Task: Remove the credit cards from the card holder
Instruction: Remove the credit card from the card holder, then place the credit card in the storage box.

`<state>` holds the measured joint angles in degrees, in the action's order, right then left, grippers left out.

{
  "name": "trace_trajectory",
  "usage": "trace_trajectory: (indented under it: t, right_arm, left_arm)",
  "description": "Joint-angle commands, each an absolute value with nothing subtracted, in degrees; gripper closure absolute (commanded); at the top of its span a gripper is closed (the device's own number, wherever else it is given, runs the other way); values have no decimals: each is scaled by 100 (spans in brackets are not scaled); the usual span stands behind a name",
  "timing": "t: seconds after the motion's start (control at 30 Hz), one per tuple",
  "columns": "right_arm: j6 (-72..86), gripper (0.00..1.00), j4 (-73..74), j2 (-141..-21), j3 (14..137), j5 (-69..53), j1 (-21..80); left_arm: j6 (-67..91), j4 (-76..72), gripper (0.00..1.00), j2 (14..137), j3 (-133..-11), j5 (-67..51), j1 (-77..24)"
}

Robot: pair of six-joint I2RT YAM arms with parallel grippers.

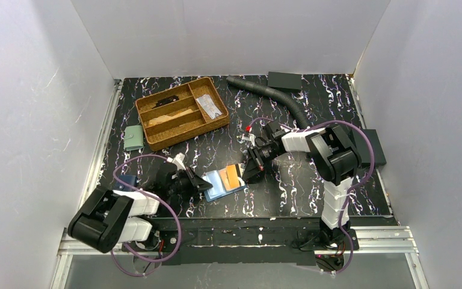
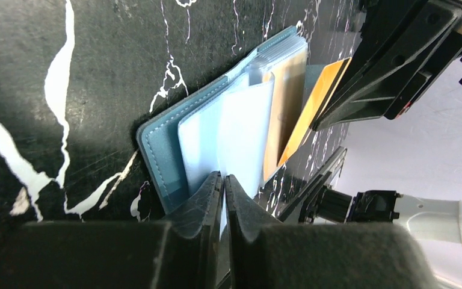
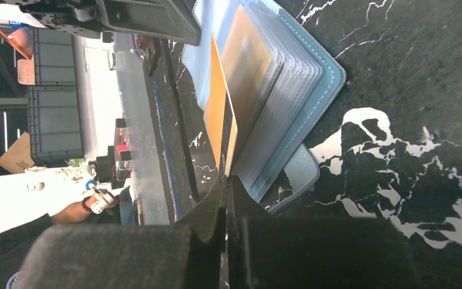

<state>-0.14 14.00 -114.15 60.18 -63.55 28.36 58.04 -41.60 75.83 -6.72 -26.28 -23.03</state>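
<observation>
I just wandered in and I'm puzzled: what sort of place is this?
Probably a robotics lab test booth: white panel walls box in a black marbled table, a left arm and right arm are bolted at its near edge, and props like a wicker tray and card holder lie on it.

Overhead view wide; wrist views close, sharing card holder (image 2: 159, 156).

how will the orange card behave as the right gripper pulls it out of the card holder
The orange card is probably stiff: it stands straight on edge in the right gripper. It looks thin and glossy, so it may slip from that pinch. The card holder seems light and might drag along if the left gripper lets go.
</observation>
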Motion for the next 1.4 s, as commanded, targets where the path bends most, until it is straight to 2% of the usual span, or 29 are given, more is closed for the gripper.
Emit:
trace_trajectory:
  t: [0.0,0.33,0.47,0.6,0.7,0.9,1.13,1.23,1.37]
  right_arm:
    - [-417,99,1617,-11092,6216,-6494,2747]
    - [-843,99,1922,-10786,6289,-6681,2725]
    - [-898,99,1946,-10708,6286,-6739,2725]
    - [-969,99,2003,-10643,6293,-6826,2725]
    - [-992,99,2004,-10572,6279,-6930,2731]
    - [-993,99,1969,-10464,6249,-7192,2733]
    - [-979,99,1960,-10398,6236,-7469,2750]
    - [-976,99,1951,-10406,6234,-7549,2764]
    - [-965,99,1951,-10428,6240,-7625,2785]
  left_arm:
    - [5682,-3009,89,6905,-625,-2299,-2241]
    - [5509,-567,61,4691,-919,-1652,-2225]
    - [5117,-36,38,3789,-1184,-1543,-2207]
    - [5372,-622,3,3404,-991,-1860,-2205]
    - [5524,-1484,2,3657,-884,-2353,-2209]
    - [5438,-2600,2,4924,-1358,-3338,-2306]
    - [4903,-2895,2,6055,-1987,-3101,-3075]
    - [4861,-3102,6,6567,-2181,-2984,-3347]
    - [4942,-3419,17,7101,-2320,-2992,-3448]
